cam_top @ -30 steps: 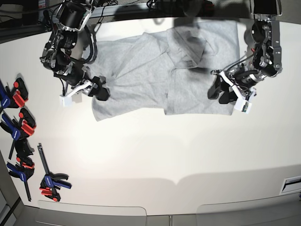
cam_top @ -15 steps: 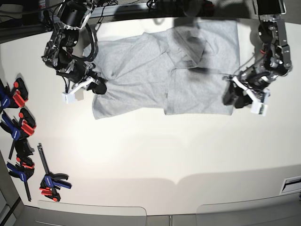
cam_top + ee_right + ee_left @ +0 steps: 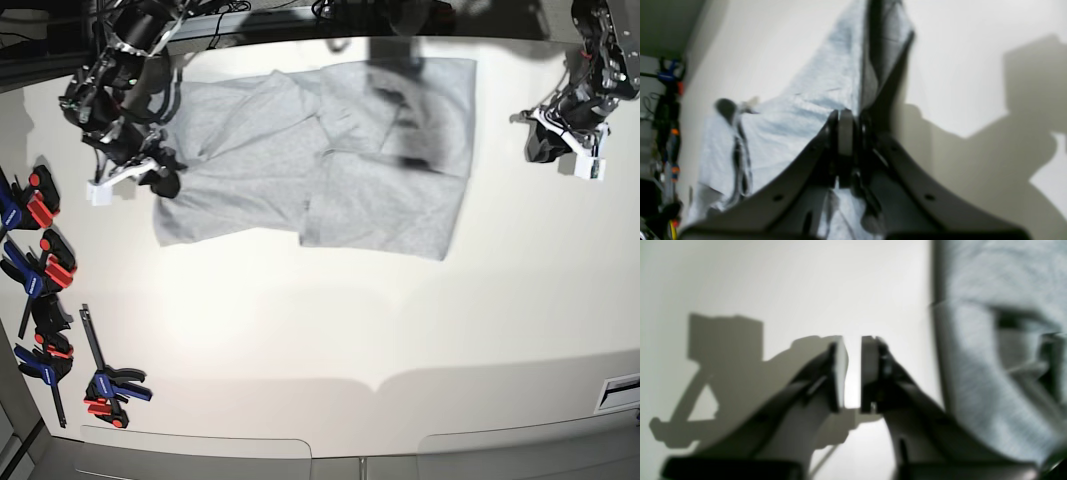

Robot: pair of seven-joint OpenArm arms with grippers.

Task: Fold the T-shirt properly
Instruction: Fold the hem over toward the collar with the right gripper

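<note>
Gripping cloth: the right claw (image 3: 160, 183), at the left of the base view, is clenched on the T-shirt's (image 3: 320, 150) left-hand edge; the right wrist view shows grey fabric pinched between its pads, the cloth (image 3: 800, 116) running away from the claw (image 3: 849, 133) in a raised ridge.
T-shirt: a light heather-grey garment lying rumpled across the far part of the white desk (image 3: 330, 330), with overlapping folds and creases near its middle; its plain side shows, and no lettering can be made out.
Left claw: at the right of the base view, well apart from the shirt's right edge, the left claw (image 3: 556, 148) holds nothing; in the left wrist view its pads stand a narrow gap apart with only bright desk between them, so it is released (image 3: 853, 373).
Shirt seen from the left wrist: the grey fabric (image 3: 990, 373) fills the right side of that blurred view, beside the claw but not touching it.
Desk edge: a row of blue, red and black spring clamps (image 3: 45, 285) lies along the left side, clear of the shirt.
Shadows: both claws cast dark shadows on the desk surface.
</note>
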